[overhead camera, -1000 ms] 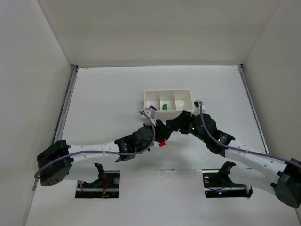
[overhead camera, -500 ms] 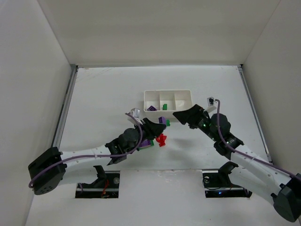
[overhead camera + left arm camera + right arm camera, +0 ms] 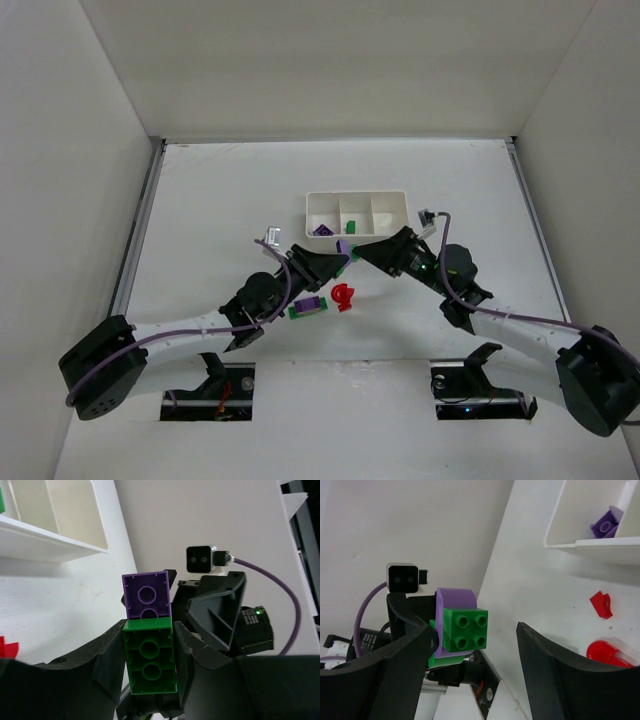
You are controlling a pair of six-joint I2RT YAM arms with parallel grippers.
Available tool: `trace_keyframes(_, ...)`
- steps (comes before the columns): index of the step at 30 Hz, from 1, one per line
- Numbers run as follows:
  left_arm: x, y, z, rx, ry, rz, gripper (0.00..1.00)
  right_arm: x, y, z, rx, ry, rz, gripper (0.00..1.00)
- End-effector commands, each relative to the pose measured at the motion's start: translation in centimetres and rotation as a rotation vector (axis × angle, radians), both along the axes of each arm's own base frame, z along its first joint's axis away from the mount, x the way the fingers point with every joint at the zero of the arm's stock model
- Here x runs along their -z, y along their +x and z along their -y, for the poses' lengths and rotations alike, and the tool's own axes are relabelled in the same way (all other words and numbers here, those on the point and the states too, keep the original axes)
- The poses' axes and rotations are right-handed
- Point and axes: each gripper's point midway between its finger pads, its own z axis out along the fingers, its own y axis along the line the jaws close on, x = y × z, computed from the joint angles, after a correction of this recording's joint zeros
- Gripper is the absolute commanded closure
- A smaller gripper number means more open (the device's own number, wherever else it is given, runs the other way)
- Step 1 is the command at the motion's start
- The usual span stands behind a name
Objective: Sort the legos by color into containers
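Our left pincer clamps a smooth, hollow-bottomed green brick with a purple brick snapped to its end, held near the white plastic tray. Our right pincer stands wide open facing the stack and grips nothing.

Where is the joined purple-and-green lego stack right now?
In the top view, the purple-and-green lego stack is clamped in the left end effector, mid-table just in front of the white tray. The open right end effector faces it from the right.
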Motion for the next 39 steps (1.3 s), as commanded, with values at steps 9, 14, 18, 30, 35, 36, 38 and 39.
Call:
trace_keyframes(9, -2.8, -0.5, 0.1, 0.031, -0.128, 0.037, 0.84, -4.2, -1.3, -1.1, -0.098, 0.198, 0.093, 0.47)
trace_keyframes(14, -2.9, -0.5, -0.1, 0.027, -0.132, 0.040, 0.84, -3.9, -1.2, -1.1, -0.095, 0.200, 0.085, 0.52)
trace_keyframes(18, -3.1, -0.5, 0.0, 0.030, -0.139, 0.049, 0.84, -4.0, -1.3, -1.1, -0.098, 0.206, 0.084, 0.57)
trace_keyframes(30, -3.4, -0.6, -1.4, 0.008, -0.143, 0.069, 0.86, -4.0, -0.7, 0.3, -0.057, 0.205, 0.087, 0.65)
trace_keyframes(35, -3.5, -0.5, -1.7, 0.002, -0.116, 0.079, 0.86, -3.8, -0.5, 0.8, -0.043, 0.201, 0.084, 0.65)
trace_keyframes(36, -3.6, -0.5, -1.8, -0.002, -0.114, 0.081, 0.86, -3.8, -0.4, 0.9, -0.041, 0.200, 0.085, 0.65)
trace_keyframes(38, -3.6, -0.5, -1.8, -0.004, -0.107, 0.084, 0.86, -3.9, -0.4, 1.1, -0.040, 0.199, 0.087, 0.65)
trace_keyframes(39, -3.6, -0.5, -1.9, -0.004, -0.104, 0.085, 0.86, -3.9, -0.3, 1.2, -0.040, 0.198, 0.086, 0.65)
